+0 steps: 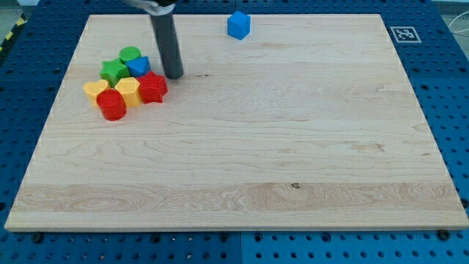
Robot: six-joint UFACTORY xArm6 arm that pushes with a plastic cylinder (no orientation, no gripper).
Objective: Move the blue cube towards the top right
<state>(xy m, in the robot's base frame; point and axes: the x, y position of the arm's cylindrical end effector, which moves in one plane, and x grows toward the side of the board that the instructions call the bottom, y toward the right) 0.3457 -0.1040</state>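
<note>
You have a pale wooden board (242, 161) lying on a blue perforated bench (15, 110), and most of it is bare grain. Taking the red star (153, 87) as your marker: a red cylinder (112, 105) sits down to its left, a yellow hexagon (128, 91) touches its left side, another yellow block (94, 89) lies further left. Above the star are a small blue block (138, 67), a green star (113, 70) and a green cylinder (130, 53). My tip (174, 75) rests just above the star's right, beside that small blue block; the rod has no hand to open or close. The blue cube (238, 24) stands well right of the star, near the top edge. A square marker tag (403, 34) sits at the top right corner.
</note>
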